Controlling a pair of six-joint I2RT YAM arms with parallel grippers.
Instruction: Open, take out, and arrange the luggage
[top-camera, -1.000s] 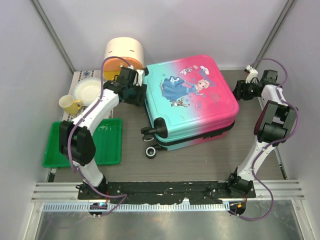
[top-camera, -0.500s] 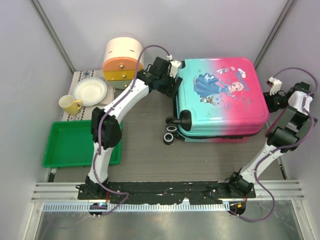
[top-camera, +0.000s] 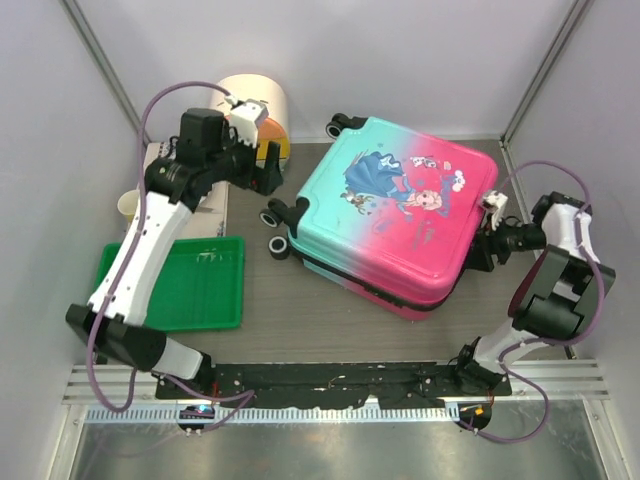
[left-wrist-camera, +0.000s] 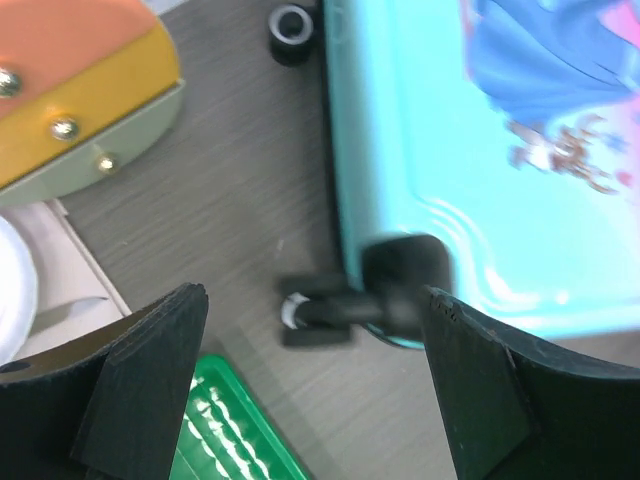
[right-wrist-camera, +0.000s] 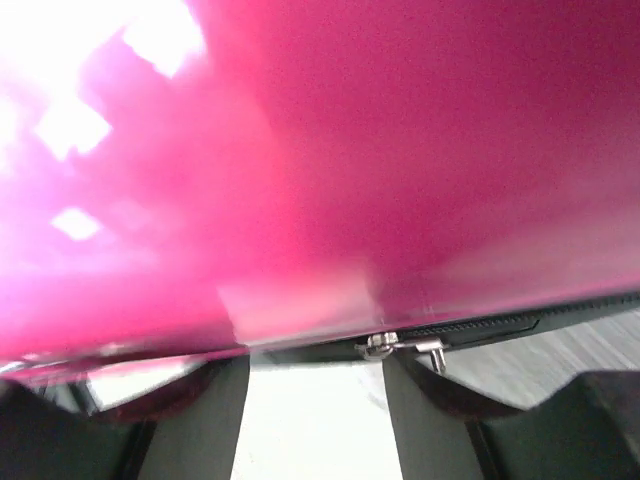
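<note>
The luggage (top-camera: 395, 215) lies flat and closed at mid-table, turned at an angle, turquoise end to the left and pink end to the right. Its black wheels (top-camera: 272, 216) point left. My left gripper (top-camera: 262, 172) hovers left of those wheels, open wide and empty. In the left wrist view its fingers (left-wrist-camera: 140, 385) frame one wheel (left-wrist-camera: 400, 280) and the turquoise shell (left-wrist-camera: 480, 150) below. My right gripper (top-camera: 488, 243) is pressed to the pink side. Up close the pink shell (right-wrist-camera: 350, 150) fills the view, and the silver zip pull (right-wrist-camera: 400, 347) sits just off the right fingertip; the jaws stand apart.
A round cream-and-orange drawer box (top-camera: 255, 95) stands at the back left, behind the left gripper. A green tray (top-camera: 180, 285) lies at the front left, a yellow cup (top-camera: 128, 203) beyond it. Grey walls enclose the table on three sides.
The luggage has swung round and slid back toward the middle, wheels now pointing left. My left gripper lifted and opened wider. My right gripper moved in against the pink side.
</note>
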